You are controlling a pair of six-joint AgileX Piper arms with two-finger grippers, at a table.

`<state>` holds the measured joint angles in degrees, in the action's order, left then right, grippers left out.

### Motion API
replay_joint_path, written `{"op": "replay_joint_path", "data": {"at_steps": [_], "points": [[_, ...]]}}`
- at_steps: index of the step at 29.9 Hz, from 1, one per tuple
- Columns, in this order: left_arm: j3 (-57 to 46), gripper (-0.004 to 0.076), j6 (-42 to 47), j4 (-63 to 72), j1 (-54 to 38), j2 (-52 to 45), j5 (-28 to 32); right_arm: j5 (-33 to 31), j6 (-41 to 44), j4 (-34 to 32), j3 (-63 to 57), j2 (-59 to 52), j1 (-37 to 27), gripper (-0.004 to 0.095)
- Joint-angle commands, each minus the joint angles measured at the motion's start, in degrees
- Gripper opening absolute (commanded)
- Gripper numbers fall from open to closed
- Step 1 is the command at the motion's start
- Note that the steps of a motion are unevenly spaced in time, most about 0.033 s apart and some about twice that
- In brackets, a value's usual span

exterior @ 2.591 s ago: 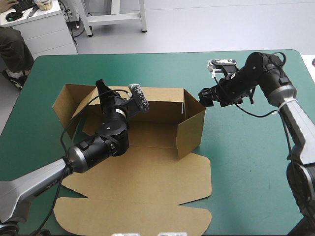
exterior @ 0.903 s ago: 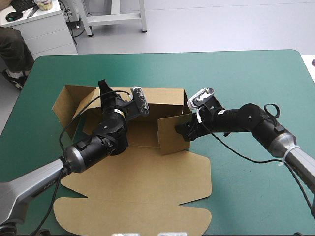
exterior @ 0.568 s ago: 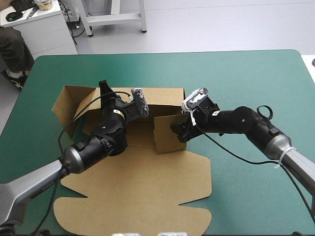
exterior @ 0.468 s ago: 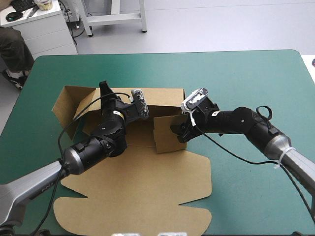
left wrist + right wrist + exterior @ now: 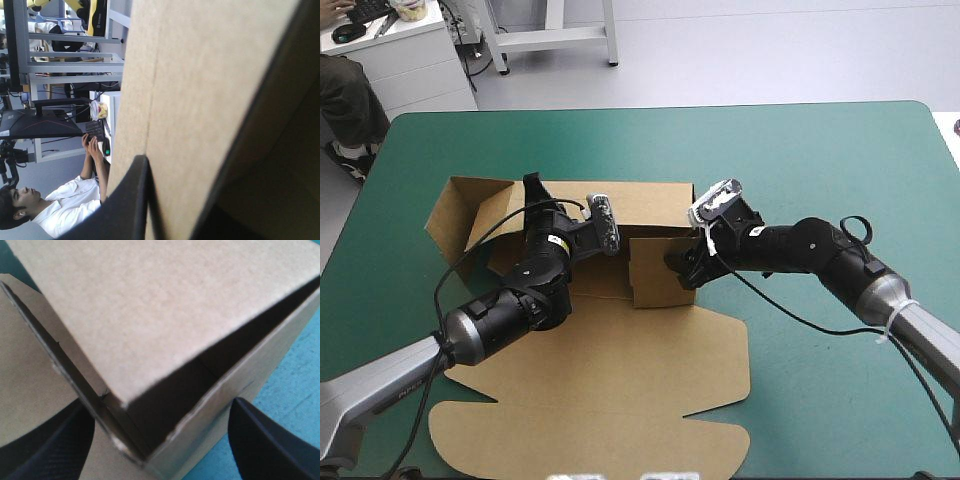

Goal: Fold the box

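The left claw (image 5: pixel 531 190) is pinched on the box (image 5: pixel 655 208). Its wrist view shows one black finger (image 5: pixel 120 210) lying against the face of an upright brown wall. A dark band runs along the wall's other side, and the board sits between the two. From above, that grip is at the left end of the raised back wall, by the corner where a side flap (image 5: pixel 455 215) splays outward toward the bench's left edge.

The right claw (image 5: pixel 678 267) is spread. Its two black fingers (image 5: pixel 272 440) stand well apart with a corner of the box between them, and teal-green shows beside one of them. In the high view it is at the outer face of the right side wall (image 5: pixel 655 272), which stands upright and is turned inward across the box's floor. Whether the claw presses on the wall or is only just beside it cannot be told.

The box lies left of the bench's middle. Its back wall is up, and the rest of the sheet (image 5: pixel 600 390) lies flat on the bench, reaching almost to the near edge, where its outline is scalloped.

The teal-green cover (image 5: pixel 820 150) lies smooth and unwrinkled over the bench's right half and along its far edge — the corners there are rounded. Beyond that edge is pale grey floor (image 5: pixel 740 50).
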<state>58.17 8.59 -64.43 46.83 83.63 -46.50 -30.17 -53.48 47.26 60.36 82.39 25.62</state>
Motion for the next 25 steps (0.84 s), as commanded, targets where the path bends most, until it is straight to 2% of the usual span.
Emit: {"op": "replay_joint_path", "data": {"at_steps": [1,7,9,11,16,19,20,25], "points": [[-1.1,0.0016,-2.5,18.0,0.5,0.2,3.8,6.2,-0.5,3.6,1.7,-1.8,-0.1,0.0675],[-1.1,0.0016,-3.7,20.0,0.5,0.2,4.2,7.7,-0.5,3.6,1.7,0.7,-0.1,0.0673],[-1.1,0.0016,-5.0,21.3,0.5,0.2,4.2,8.4,-0.5,3.7,1.7,1.5,-0.1,0.0643],[-1.1,0.0015,-5.1,21.4,0.5,0.2,4.2,8.6,-0.5,3.8,1.7,1.9,-0.1,0.0560],[-1.1,0.0016,-5.0,21.4,0.5,0.2,4.2,7.6,-0.5,3.8,1.7,1.8,-0.1,0.0189],[-1.1,0.0016,-4.8,21.4,0.5,0.2,4.7,6.1,-0.5,3.5,1.7,1.8,-0.1,0.0006],[-1.1,0.0015,-4.8,21.4,0.5,0.2,4.6,5.5,-0.7,3.5,1.7,1.8,-0.1,-0.0020],[-1.1,0.0015,-4.8,21.4,0.5,0.2,5.0,3.3,-0.7,3.5,1.7,1.8,-0.1,-0.0019]]}}
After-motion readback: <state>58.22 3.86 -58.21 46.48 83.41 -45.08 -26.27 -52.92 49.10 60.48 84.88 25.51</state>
